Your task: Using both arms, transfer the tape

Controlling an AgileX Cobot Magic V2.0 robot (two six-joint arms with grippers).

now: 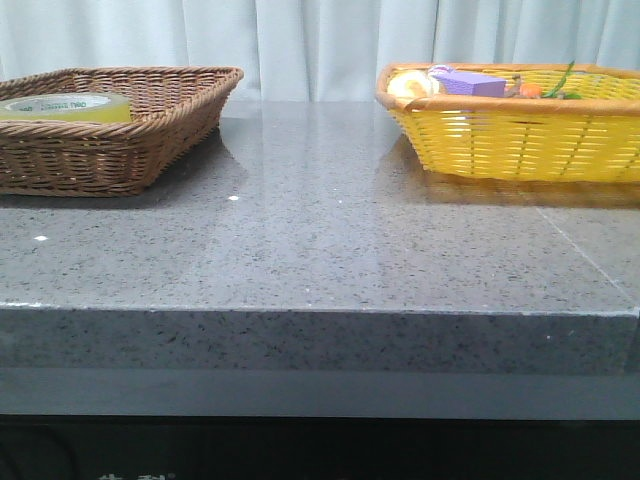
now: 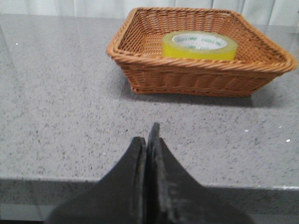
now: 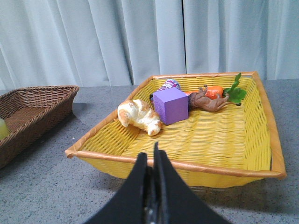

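You have one roll of tape (image 1: 66,107) to work with, and it lies flat inside the brown basket (image 1: 150,120), at about ten o'clock on the surface (image 1: 320,250) in the front view. There are two baskets in all: the brown one and a yellow basket (image 1: 520,145) at about two o'clock, well apart from each other.

In the yellow basket you can count one purple block (image 3: 170,106), one bread roll (image 3: 138,116), one carrot with green leaves (image 3: 219,92), one brown piece just beside the carrot, and one small round thing behind the block, too hidden to name.

Your left hand (image 2: 148,140) is closed and holds nothing, hovering near the surface's front edge. Your right hand (image 3: 150,158) is closed too, also with nothing in it, in front of the yellow basket.
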